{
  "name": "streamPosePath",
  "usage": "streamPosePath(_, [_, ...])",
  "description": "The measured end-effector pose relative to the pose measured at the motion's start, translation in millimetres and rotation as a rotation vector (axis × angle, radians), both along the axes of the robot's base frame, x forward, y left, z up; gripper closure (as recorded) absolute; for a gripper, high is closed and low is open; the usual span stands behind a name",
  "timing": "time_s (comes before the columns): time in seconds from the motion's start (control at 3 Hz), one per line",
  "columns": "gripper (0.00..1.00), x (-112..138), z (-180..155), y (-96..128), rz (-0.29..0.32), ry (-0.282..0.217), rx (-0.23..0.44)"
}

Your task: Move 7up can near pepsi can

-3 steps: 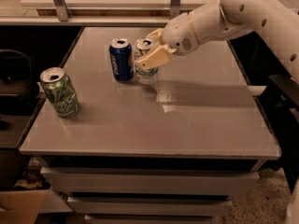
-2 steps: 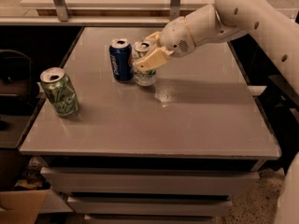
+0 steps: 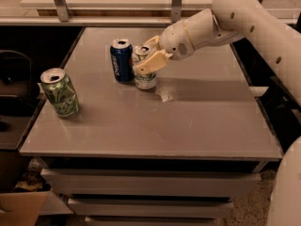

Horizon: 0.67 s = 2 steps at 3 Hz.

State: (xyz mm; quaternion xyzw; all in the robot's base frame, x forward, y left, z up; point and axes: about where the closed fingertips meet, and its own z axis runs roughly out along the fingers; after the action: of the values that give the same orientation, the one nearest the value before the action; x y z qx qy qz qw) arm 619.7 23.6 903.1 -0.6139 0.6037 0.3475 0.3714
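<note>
Camera view: gripper (image 3: pixel 144 55) releases 7up can (image 3: pixel 145 81), hiding its middle; pepsi can (image 3: pixel 121 60) just beside.

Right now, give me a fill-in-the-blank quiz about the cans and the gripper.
1. The gripper releases the 7up can, which stands ___.
2. The pepsi can beside it is dark ___.
3. The third can on the table is pale ___.
Missing words: upright; blue; green.

The arm has smooth, cream-white rounded segments, small dark holes and a perforated grille. Its tan-fingered pincer (image 3: pixel 143 55) releases the 7up can (image 3: pixel 146 80) on the desk (image 3: pixel 188 121).
</note>
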Motion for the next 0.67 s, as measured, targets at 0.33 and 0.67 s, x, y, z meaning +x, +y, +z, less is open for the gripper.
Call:
streamPosePath(0.33, [0.12, 3.1, -3.3, -1.2, 0.000, 0.007, -0.003])
streamPosePath(0.67, [0.00, 9.1, -4.6, 0.8, 0.016, 0.008, -0.009])
